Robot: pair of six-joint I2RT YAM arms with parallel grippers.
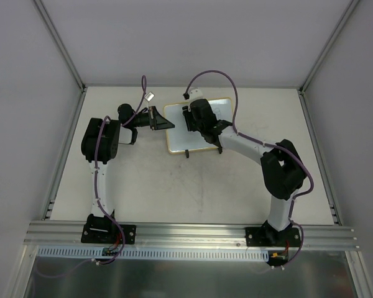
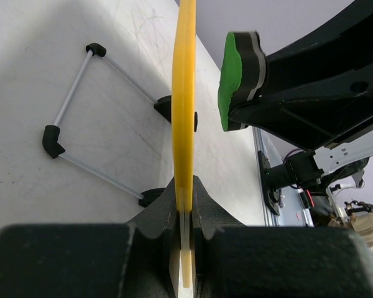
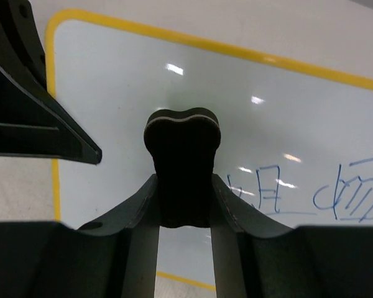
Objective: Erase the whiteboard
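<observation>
Yellow-framed whiteboard: long axis runs rightward from the left gripper, which is clamped on its short edge. The right gripper, closed on a black eraser block, hangs over the board just beside that edge; whether the block touches the surface is unclear.

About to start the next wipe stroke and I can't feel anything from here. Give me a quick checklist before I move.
1. Left gripper clamped on whiteboard frame: ok.
2. Right gripper shut on eraser: ok.
3. Eraser's green face turned toward the board: ok.
4. Eraser touching the board: not ok, a gap shows in the left wrist view.
5. Board clean: not ok, blue writing shows right of the eraser in the right wrist view.
</observation>
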